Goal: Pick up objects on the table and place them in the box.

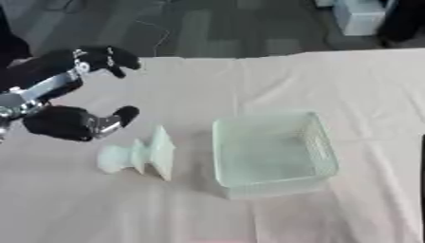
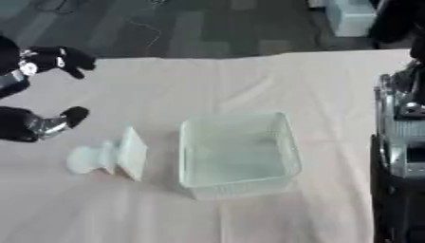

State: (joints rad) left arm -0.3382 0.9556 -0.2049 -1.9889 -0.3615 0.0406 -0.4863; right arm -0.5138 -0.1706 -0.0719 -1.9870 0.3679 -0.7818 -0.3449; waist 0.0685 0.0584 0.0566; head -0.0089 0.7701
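Observation:
A pale green object [image 1: 143, 155] with a wide flat end and a knobby stem lies on its side on the cloth-covered table [image 1: 207, 80]. Just to its right stands the box, a translucent pale green basket [image 1: 317, 142], with nothing visible inside. My left hand [image 1: 62, 122] hovers up and left of the object, open. Its fingers [image 1: 104, 57] spread far above its thumb [image 1: 123, 115], and nothing is between them. My right hand [image 2: 400, 142] rises at the right edge of the right eye view, nearly closed with fingers up, away from both things.
The beige cloth lies in soft folds across the table. Beyond the table's far edge is grey floor, with a white unit [image 1: 358, 16] at the top right.

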